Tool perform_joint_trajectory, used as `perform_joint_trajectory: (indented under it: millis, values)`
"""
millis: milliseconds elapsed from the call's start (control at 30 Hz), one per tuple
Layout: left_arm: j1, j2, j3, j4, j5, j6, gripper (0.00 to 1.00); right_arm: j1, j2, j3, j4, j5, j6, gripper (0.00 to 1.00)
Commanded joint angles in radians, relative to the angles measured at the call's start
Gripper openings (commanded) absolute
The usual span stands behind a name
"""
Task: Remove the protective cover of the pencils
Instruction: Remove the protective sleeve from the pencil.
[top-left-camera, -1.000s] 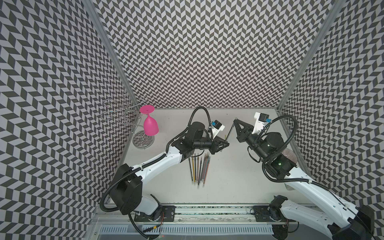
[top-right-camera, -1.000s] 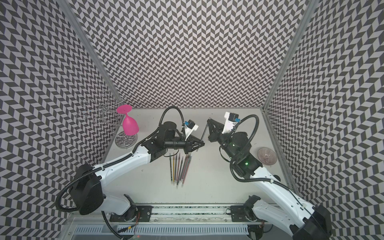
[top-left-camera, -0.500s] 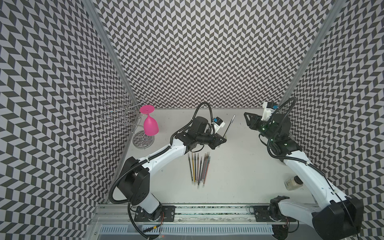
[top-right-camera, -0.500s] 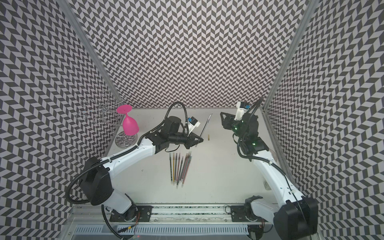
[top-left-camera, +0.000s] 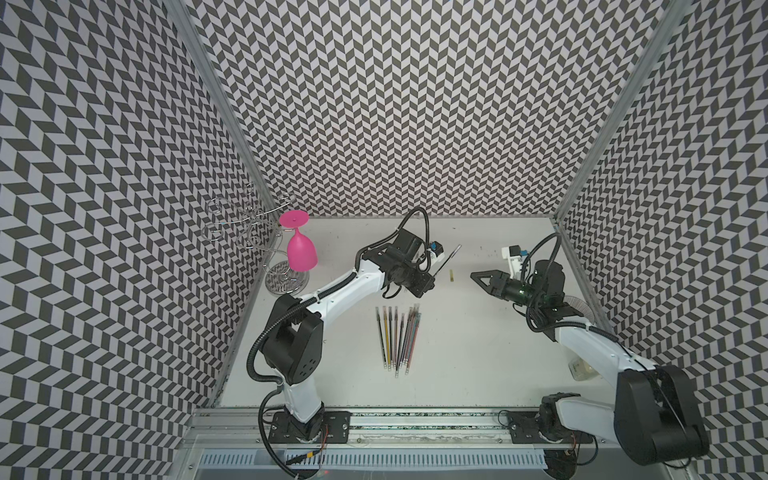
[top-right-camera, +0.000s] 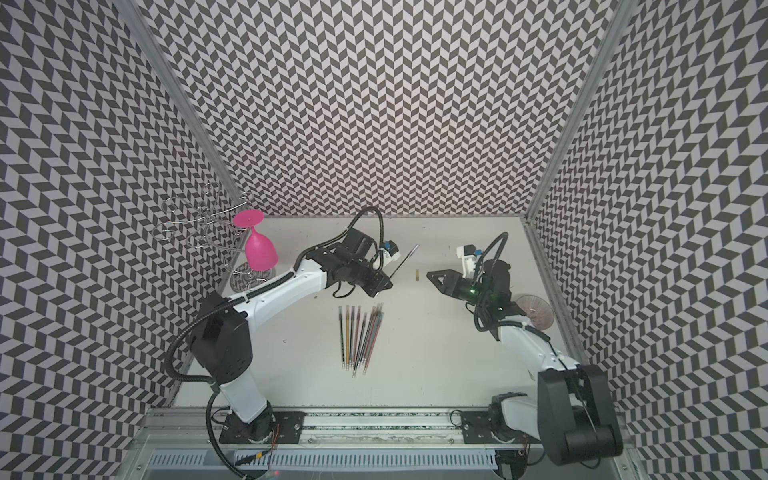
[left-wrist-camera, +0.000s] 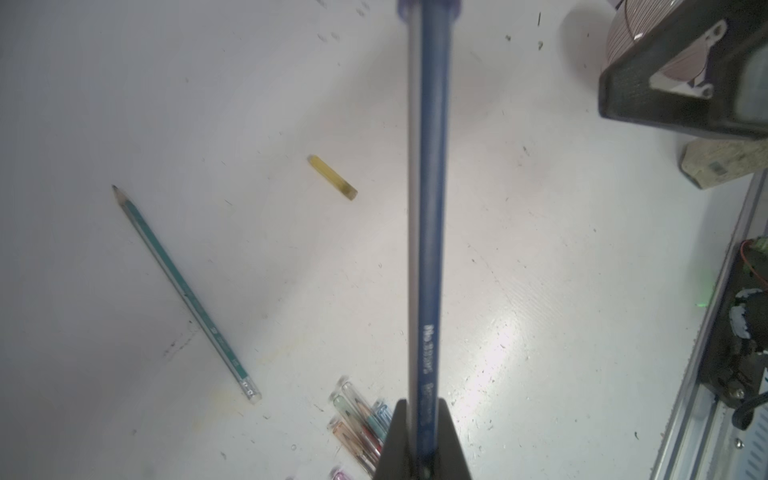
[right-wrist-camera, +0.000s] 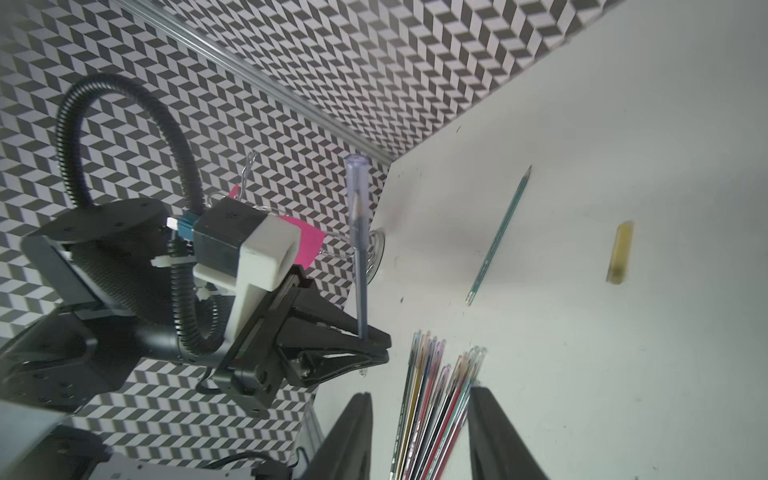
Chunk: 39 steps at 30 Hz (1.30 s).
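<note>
Blue pencil (left-wrist-camera: 428, 208) pinched between left jaws.

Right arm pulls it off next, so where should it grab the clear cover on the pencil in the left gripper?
Probably pinch the clear cover across its width, coming from the free end: the left gripper clamps the pencil at its other end, so the cover sticks out unobstructed.

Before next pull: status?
Left gripper shut on blue pencil, clear cover on tip. Right gripper open, empty. Loose yellow cover on table, clear of both.
</note>
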Motion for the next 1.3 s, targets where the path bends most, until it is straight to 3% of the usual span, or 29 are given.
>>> perform_joint_trajectory:
  millis: [0, 100, 967, 1267]
  values:
    - [-0.042, 0.014, 0.019, -0.077, 0.0, 0.046, 0.0, -0.003, 0.048, -0.05, 0.252, -0.163, 0.115, 0.39]
    - [-0.063, 0.05, 0.026, -0.099, -0.037, 0.043, 0.0, -0.003, 0.055, -0.072, 0.257, -0.157, 0.123, 0.38]
    - [-0.109, 0.065, 0.025, -0.098, -0.009, 0.041, 0.0, -0.004, 0.107, 0.005, 0.232, 0.082, 0.161, 0.33]
    - [-0.109, 0.065, 0.023, -0.098, -0.014, 0.043, 0.0, 0.003, 0.129, -0.026, 0.296, 0.06, 0.223, 0.29]
